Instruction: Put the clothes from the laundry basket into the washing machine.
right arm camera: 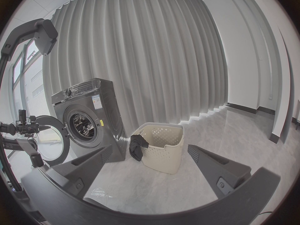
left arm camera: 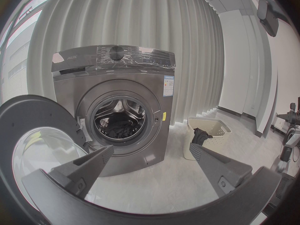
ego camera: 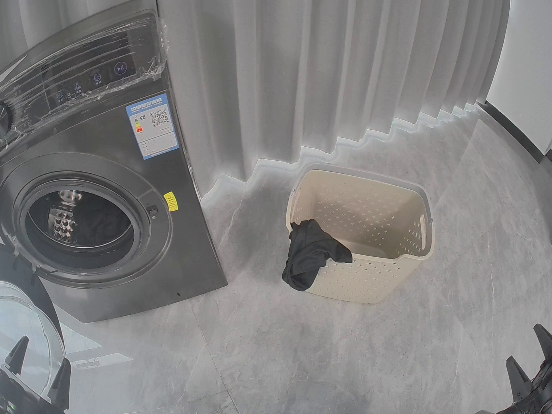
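The left gripper (left arm camera: 151,147) is released, its two dark fingers spread wide with nothing between them. In the head view it sits at about seven o'clock, low and close to the robot. Just beside it is the glass of the washing machine's round door (ego camera: 26,317), which is swung fully open. The right gripper (right arm camera: 149,147) is likewise released and empty, fingers apart, at about five o'clock in the head view, well apart from the other arm.

The grey washing machine (ego camera: 190,225) fills the nine to ten o'clock part of the head view. Its porthole is uncovered, and the left wrist view shows dark clothes (left arm camera: 120,130) lying low in the steel drum. Clear plastic film (ego camera: 86,58) still wraps the control panel, and a blue-edged label (ego camera: 152,125) is stuck to the front below it.

The cream laundry basket (ego camera: 368,277) stands upright on the floor (ego camera: 345,352), near the machine at its three o'clock but not touching it. A black garment (ego camera: 310,254) is draped over the basket's rim at the basket's eight o'clock corner, partly inside and partly hanging down the outer wall. The part of the basket's interior that shows is bare.

A pale pleated curtain (ego camera: 322,58) hangs behind both, from eleven to one o'clock.
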Motion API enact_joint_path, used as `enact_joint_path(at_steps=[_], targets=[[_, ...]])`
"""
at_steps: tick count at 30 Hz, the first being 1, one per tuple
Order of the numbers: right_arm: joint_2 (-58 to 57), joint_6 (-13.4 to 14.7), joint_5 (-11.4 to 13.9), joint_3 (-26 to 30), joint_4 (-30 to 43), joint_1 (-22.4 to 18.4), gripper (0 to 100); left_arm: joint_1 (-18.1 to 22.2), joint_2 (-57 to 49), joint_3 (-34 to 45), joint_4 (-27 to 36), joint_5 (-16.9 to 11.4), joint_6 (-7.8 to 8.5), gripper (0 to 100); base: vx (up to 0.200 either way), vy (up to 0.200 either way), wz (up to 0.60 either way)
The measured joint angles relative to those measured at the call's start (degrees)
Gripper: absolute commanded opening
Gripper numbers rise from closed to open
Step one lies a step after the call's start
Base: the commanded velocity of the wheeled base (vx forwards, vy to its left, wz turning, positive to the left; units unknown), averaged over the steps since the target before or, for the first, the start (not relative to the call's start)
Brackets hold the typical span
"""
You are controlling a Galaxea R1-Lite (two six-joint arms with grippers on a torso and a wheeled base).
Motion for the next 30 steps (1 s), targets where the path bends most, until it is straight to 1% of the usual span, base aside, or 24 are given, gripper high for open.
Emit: enact_joint_path(at_steps=[3,6,10,15,20,21,24,27,30], targets=[[0.0,-0.06,0.13,0.0,0.05,-0.02,100,-0.02,0.0,0.0,0.0,0.0,0.07,100,0.2,0.0,0.0],[0.0,-0.22,0.13,0.0,0.06,-0.07,100,-0.02,0.0,0.0,0.0,-0.09,-0.22,100,0.2,0.0,0.0],[0.02,-0.02,0.02,0.0,0.05,0.0,100,-0.02,0.0,0.0,0.0,-0.11,-0.26,100,0.0,0.0,0.0],[0.02,-0.41,-0.06,0.0,0.05,-0.02,100,-0.02,0.05,0.0,0.0,-0.13,-0.35,100,0.0,0.0,0.0],[0.02,-1.01,0.43,0.0,0.06,-0.07,100,-0.02,0.05,0.0,0.02,-0.11,-0.35,100,0.2,0.0,0.0],[0.02,-0.99,0.71,0.0,0.09,-0.07,100,0.0,0.05,0.0,0.0,-0.11,-0.35,100,0.2,0.0,0.0],[0.02,-0.94,3.08,0.0,0.06,-0.07,100,-0.02,0.05,0.0,0.02,-0.11,-0.35,100,0.2,0.0,0.0],[0.02,-0.9,4.35,-0.02,-0.85,-0.07,100,-0.02,0.05,0.0,0.0,-0.13,-0.3,100,0.0,0.0,0.0],[0.02,-0.44,5.69,-2.54,-0.88,0.0,100,-0.02,0.05,0.0,0.0,-0.29,-0.26,100,0.0,0.0,0.0]])
